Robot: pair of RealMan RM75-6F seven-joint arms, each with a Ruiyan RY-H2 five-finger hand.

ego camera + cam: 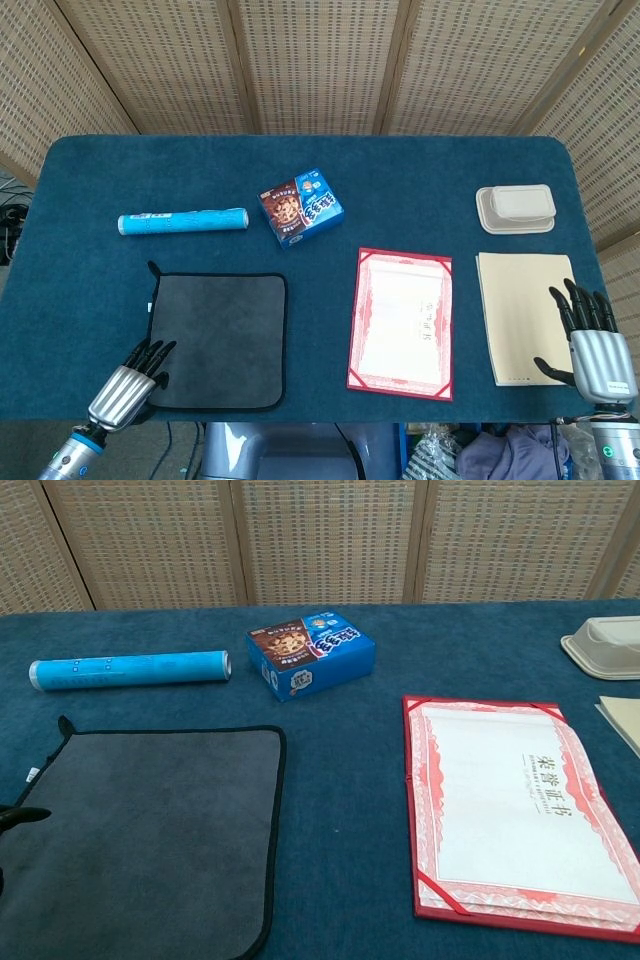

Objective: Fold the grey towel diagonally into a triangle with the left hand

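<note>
Looking down from the head view, I take the grey towel (218, 340) as my landmark: it lies flat and unfolded on the blue table (90, 290), near the table's front edge on the robot's left side. My left hand (130, 385) sits at the towel's near left corner, fingers stretched out and slightly apart, the fingertips (160, 352) reaching over the black-trimmed edge. It holds nothing. I cannot tell whether the fingertips actually touch the cloth. In the chest view only a dark fingertip (22, 816) pokes in over the towel's left edge.

Beyond the towel, toward the far side, a blue tube (182, 221) lies on its side, parallel to the towel's far edge and apart from it. A blue cookie box (301, 206) sits beyond the towel's far right corner. Just right of the towel, with a strip of table between, lies a red-bordered certificate (402, 322). Further right of that is a cream folder (524, 315), and beyond the folder a pale lidded container (515, 208).

My right hand (590, 345) hovers well away from the towel, at the folder's near right corner, fingers spread wide and empty.
</note>
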